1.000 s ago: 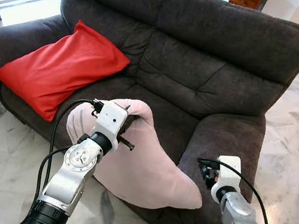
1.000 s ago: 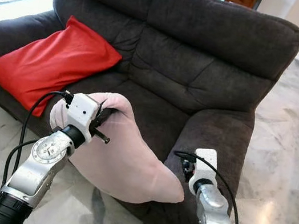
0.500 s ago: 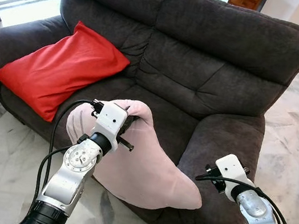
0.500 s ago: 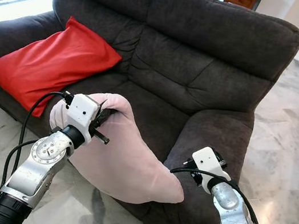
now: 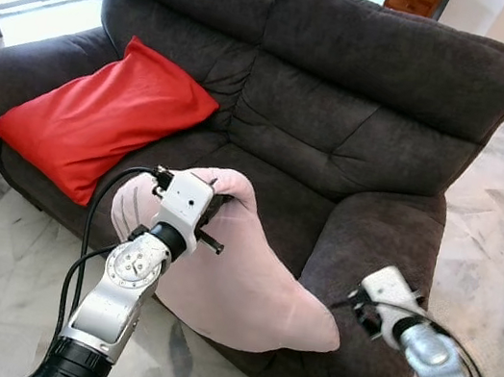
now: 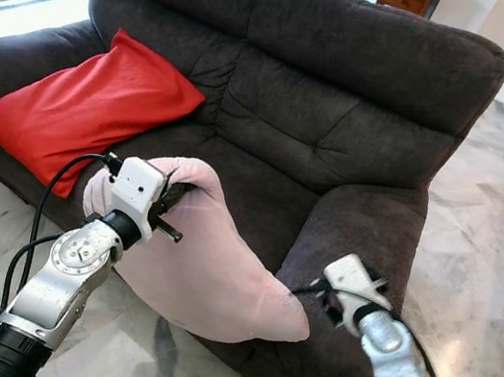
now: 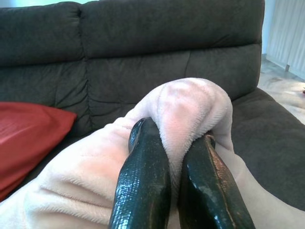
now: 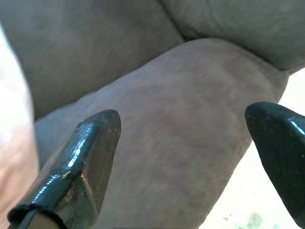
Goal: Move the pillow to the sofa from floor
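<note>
Pillow (image 5: 236, 279), pink, draped over the sofa (image 5: 362, 120) seat edge, pinched by left gripper (image 7: 174, 143); right gripper (image 8: 186, 143) jaws wide apart, empty.

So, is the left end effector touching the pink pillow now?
Touching. In the left wrist view, the left end effector is shut on a fold of the pink pillow, with fabric pinched between both black fingers.

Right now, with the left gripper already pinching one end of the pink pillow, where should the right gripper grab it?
Probably the low corner of the pink pillow, coming in from the robot's right. That end sags over the sofa front while the left gripper pinches the raised fold, and the open right gripper hangs beside it.
</note>
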`<state>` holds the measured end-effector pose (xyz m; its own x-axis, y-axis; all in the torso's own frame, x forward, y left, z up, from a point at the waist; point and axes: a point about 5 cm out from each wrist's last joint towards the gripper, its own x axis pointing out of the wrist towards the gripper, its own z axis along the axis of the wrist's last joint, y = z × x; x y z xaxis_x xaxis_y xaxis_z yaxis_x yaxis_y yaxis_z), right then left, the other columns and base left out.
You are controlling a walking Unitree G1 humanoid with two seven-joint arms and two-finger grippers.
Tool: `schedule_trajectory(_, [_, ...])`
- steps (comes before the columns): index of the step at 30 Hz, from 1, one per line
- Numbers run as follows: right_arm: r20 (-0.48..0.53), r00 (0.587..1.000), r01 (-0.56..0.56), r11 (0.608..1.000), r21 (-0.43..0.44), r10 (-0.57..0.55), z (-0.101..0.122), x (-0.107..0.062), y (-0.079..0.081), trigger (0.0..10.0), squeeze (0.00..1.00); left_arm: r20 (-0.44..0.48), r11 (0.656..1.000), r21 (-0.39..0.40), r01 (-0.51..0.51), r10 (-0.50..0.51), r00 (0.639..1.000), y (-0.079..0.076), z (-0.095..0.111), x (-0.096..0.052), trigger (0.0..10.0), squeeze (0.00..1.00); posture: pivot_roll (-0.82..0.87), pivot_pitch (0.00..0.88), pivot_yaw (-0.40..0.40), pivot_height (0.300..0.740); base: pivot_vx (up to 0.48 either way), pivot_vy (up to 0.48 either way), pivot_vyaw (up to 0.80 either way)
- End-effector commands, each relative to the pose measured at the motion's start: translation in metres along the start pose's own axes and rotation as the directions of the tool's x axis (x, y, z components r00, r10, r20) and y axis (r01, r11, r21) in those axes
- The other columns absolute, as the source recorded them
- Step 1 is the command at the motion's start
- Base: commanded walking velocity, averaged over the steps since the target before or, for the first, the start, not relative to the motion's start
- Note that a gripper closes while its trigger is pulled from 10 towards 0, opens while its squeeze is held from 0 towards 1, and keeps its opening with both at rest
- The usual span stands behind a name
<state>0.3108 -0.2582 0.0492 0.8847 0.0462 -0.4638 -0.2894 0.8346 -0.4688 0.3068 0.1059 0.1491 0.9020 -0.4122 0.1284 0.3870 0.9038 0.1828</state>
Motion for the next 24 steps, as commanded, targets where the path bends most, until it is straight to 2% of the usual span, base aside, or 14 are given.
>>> schedule_trajectory(1, [-0.008, 0.999, -0.041, 0.998, 0.046, 0.041, -0.003, -0.003, -0.005, 10.0, 0.0, 0.064, 1.0, 0.023, 0.013, -0.014, 0.998, -0.002, 0.015, 0.003, 10.0, 0.0, 0.04, 0.0, -0.052, 0.74, 0.0, 0.0, 0.0])
schedule_trajectory(4, [-0.035, 0.99, -0.14, 0.99, -0.007, 0.139, -0.009, -0.006, -0.002, 10.0, 0.0, 0.063, 1.0, 0.025, 0.015, -0.016, 0.998, -0.003, 0.014, 0.003, 10.0, 0.0, 0.03, 0.0, -0.051, 0.74, 0.0, 0.0, 0.0])
schedule_trajectory(5, [-0.045, 0.978, -0.207, 0.978, -0.035, 0.206, -0.012, -0.009, 0.001, 10.0, 0.0, 0.062, 1.0, 0.024, 0.014, -0.016, 0.998, -0.003, 0.014, 0.003, 10.0, 0.0, 0.03, 0.0, -0.051, 0.74, 0.0, 0.0, 0.0])
schedule_trajectory(8, [-0.032, 0.951, -0.309, 0.942, -0.128, 0.308, -0.013, -0.015, 0.006, 10.0, 0.0, 0.061, 1.0, 0.023, 0.014, -0.016, 0.998, -0.003, 0.014, 0.003, 10.0, 0.0, 0.04, 0.0, -0.051, 0.74, 0.0, 0.0, 0.0])
schedule_trajectory(10, [-0.023, 0.944, -0.328, 0.931, -0.162, 0.328, -0.013, -0.017, 0.005, 10.0, 0.0, 0.06, 1.0, 0.023, 0.014, -0.015, 0.998, -0.003, 0.013, 0.003, 10.0, 0.0, 0.03, 0.0, -0.051, 0.74, 0.0, 0.0, 0.0])
schedule_trajectory(12, [-0.009, 0.946, -0.32, 0.935, -0.154, 0.323, -0.011, -0.018, 0.002, 10.0, 0.0, 0.059, 1.0, 0.023, 0.013, -0.015, 0.998, -0.002, 0.013, 0.003, 10.0, 0.0, 0.03, 0.0, -0.05, 0.74, 0.0, 0.0, 0.0])
schedule_trajectory(15, [-0.012, 0.927, -0.373, 0.917, -0.144, 0.375, -0.011, -0.021, -0.001, 10.0, 0.0, 0.054, 1.0, 0.024, 0.012, -0.014, 0.998, -0.002, 0.011, 0.002, 10.0, 0.0, 0.03, 0.0, -0.051, 0.74, 0.0, 0.0, 0.0])
schedule_trajectory(21, [-0.049, 0.86, -0.511, 0.853, -0.109, 0.509, -0.018, -0.028, 0.01, 10.0, 0.0, 0.053, 1.0, 0.023, 0.014, -0.015, 0.998, -0.002, 0.011, 0.001, 10.0, 0.0, 0.03, 0.0, -0.052, 0.74, 0.0, 0.0, 0.0])
schedule_trajectory(22, [-0.049, 0.86, -0.511, 0.853, -0.109, 0.509, -0.018, -0.028, 0.01, 10.0, 0.0, 0.053, 1.0, 0.023, 0.014, -0.015, 0.998, -0.002, 0.011, 0.001, 10.0, 0.0, 0.03, 0.0, -0.052, 0.74, 0.0, 0.0, 0.0])
schedule_trajectory(23, [-0.06, 0.84, -0.543, 0.833, -0.109, 0.54, -0.02, -0.029, 0.015, 10.0, 0.0, 0.052, 1.0, 0.023, 0.014, -0.015, 0.999, -0.003, 0.011, 0.001, 10.0, 0.0, 0.03, 0.0, -0.052, 0.74, 0.0, 0.0, 0.0])
schedule_trajectory(24, [-0.06, 0.84, -0.543, 0.833, -0.109, 0.54, -0.02, -0.029, 0.015, 10.0, 0.0, 0.052, 1.0, 0.023, 0.014, -0.015, 0.999, -0.003, 0.011, 0.001, 10.0, 0.0, 0.03, 0.0, -0.052, 0.74, 0.0, 0.0, 0.0])
